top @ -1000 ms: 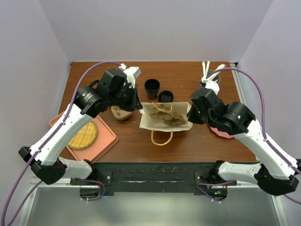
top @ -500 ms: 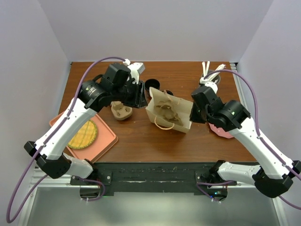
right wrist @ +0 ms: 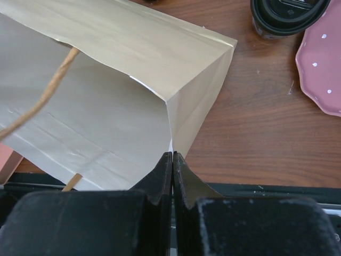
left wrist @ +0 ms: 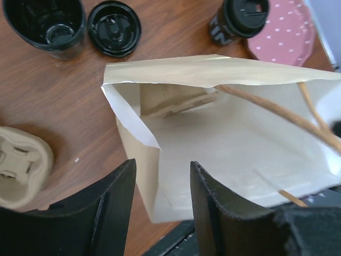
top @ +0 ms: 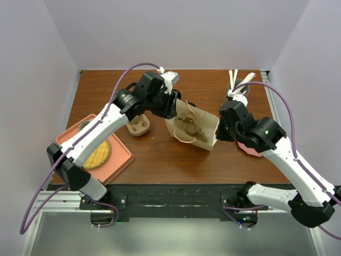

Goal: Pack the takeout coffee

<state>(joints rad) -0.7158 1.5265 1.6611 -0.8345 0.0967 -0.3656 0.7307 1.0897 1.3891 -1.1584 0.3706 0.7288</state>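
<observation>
The takeout coffee (left wrist: 237, 18), a black cup with a sip lid, stands beside a pink plate (left wrist: 285, 32) beyond the bag; the right wrist view shows the takeout coffee (right wrist: 287, 13) at its top edge. From above it is hidden by my right arm. A tan paper bag (top: 194, 128) stands mid-table with its mouth held open. My right gripper (right wrist: 172, 157) is shut on the bag's right corner fold (right wrist: 176, 112). My left gripper (left wrist: 160, 208) is open, its fingers either side of the bag's left corner (left wrist: 141, 160) without pinching it.
A lidless black cup (left wrist: 45, 21) and a loose black lid (left wrist: 113, 28) sit behind the bag. A cardboard cup carrier (top: 139, 126) lies left of it. An orange tray (top: 114, 160) holding a yellow round item is at the near left. A utensil holder (top: 234, 85) stands far right.
The bag turned a little, still standing with its mouth open. My left gripper moved right and farther back and opened, letting go of the bag. The right gripper stayed shut on it.
</observation>
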